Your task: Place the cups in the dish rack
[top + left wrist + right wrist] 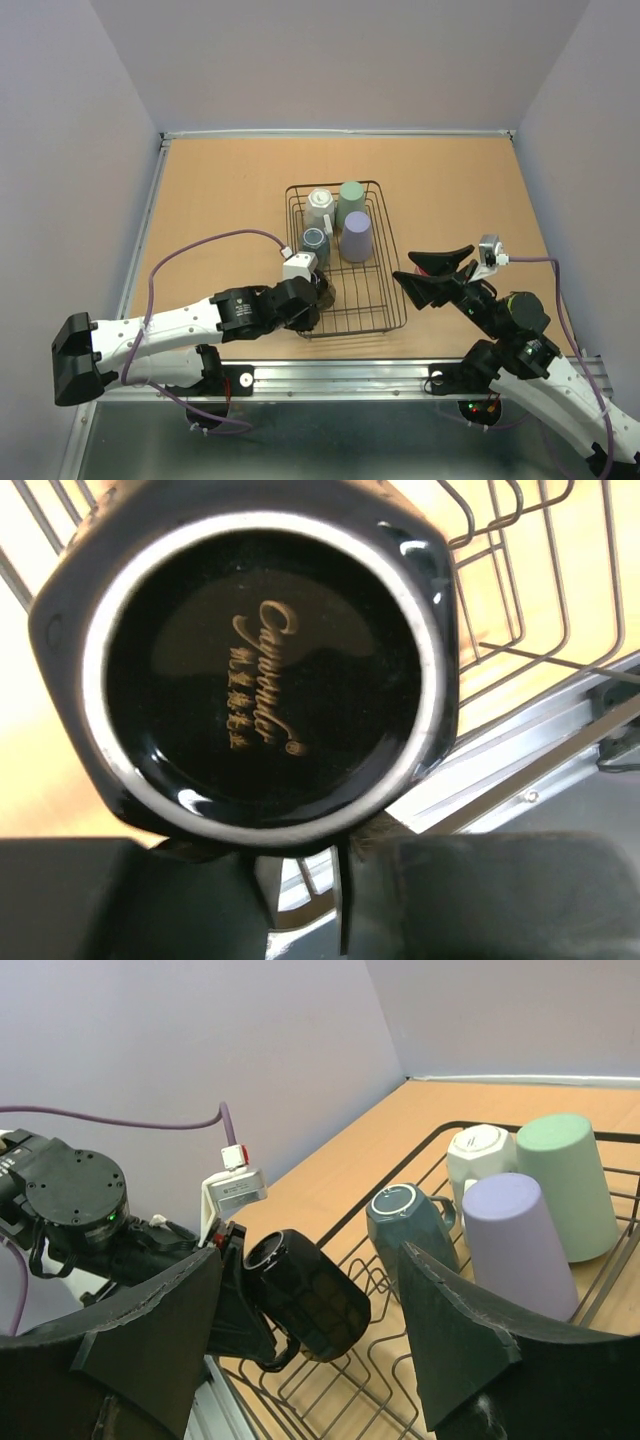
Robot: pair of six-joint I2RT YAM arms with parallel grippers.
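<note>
The dark wire dish rack (385, 300) sits mid-table. In it stand, upside down, a white mug (320, 205), a green tumbler (351, 200), a lavender tumbler (356, 237) and a grey mug (315, 240). My left gripper (318, 290) is shut on the handle of the black mug (310, 1295) and holds it tilted over the rack's near left corner. The mug's base fills the left wrist view (265, 670). My right gripper (410, 268) is open and empty just right of the rack. The red-pink tumbler is mostly hidden by my right gripper in the top external view.
The rack's near half (400, 1400) is bare wire. Grey walls stand on three sides of the table. A metal rail (330, 378) runs along the near edge between the arm bases.
</note>
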